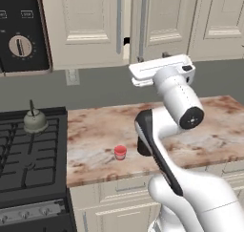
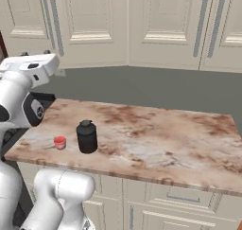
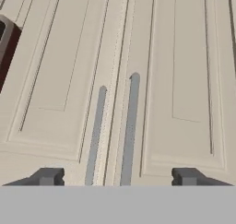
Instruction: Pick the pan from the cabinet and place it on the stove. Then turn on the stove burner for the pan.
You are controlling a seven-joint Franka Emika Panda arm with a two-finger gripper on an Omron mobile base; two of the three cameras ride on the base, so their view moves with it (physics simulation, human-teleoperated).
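Pan: I can't see it; I judge it sits behind the closed cream-beige panelled wall cabinet (image 3: pixel 152 80) doors.

I expect stiff, fairly heavy, slick metal, so I'd grip the long handle close to the bowl. My end effector (image 3: pixel 117 177) faces the paired grey bar handles (image 3: pixel 130 126), fingers spread wide, holding nothing. Beyond: black gas stove (image 1: pixel 28 159), small grey-green kettle (image 1: pixel 35 120), marbled brown tabletop (image 1: pixel 109 131) with a small red cup (image 1: pixel 120 152).
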